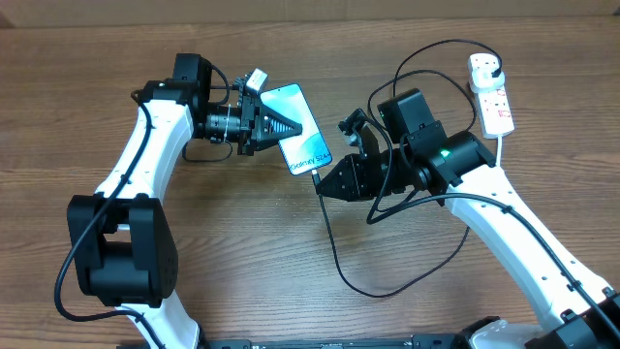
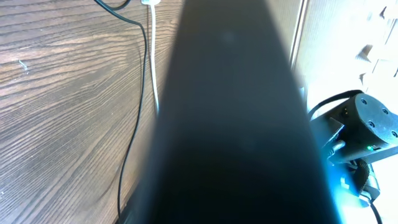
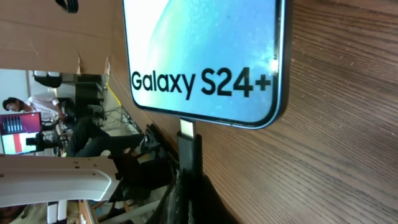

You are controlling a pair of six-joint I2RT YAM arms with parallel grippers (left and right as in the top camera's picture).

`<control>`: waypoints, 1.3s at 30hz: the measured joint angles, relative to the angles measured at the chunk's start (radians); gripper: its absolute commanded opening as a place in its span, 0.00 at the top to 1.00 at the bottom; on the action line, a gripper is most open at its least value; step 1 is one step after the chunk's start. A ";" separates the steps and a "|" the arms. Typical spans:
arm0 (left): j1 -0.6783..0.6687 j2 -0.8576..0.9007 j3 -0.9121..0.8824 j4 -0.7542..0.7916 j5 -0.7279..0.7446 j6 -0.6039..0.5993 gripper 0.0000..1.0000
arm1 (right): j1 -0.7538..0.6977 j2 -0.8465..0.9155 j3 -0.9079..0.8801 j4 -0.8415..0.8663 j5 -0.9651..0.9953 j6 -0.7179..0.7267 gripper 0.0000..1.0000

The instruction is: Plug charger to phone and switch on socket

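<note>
The phone (image 1: 308, 145) shows its cyan screen left of centre, reading "Galaxy S24+" in the right wrist view (image 3: 199, 50). My left gripper (image 1: 294, 126) is shut on the phone, whose dark edge (image 2: 236, 124) fills the left wrist view as a blur. My right gripper (image 1: 322, 184) is shut on the charger's black connector (image 3: 188, 149). Its silver tip meets the port in the phone's bottom edge, with a little metal still showing. The black cable (image 1: 334, 252) loops over the table to a plug (image 1: 484, 66) in the white socket (image 1: 492, 97) at the back right.
A thick white cord (image 1: 501, 143) leaves the socket toward my right arm; it also shows beside the black cable (image 2: 134, 112) in the left wrist view. The charger cable loops behind and in front of the right arm. The table is brown wood.
</note>
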 measured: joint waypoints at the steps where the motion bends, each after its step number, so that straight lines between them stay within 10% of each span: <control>1: -0.001 0.000 0.000 0.000 0.000 0.002 0.96 | 0.000 0.000 0.000 0.000 0.000 0.000 0.96; 39: -0.007 0.000 0.000 0.000 0.005 0.003 0.96 | 0.000 0.000 0.000 -0.005 0.026 0.000 0.96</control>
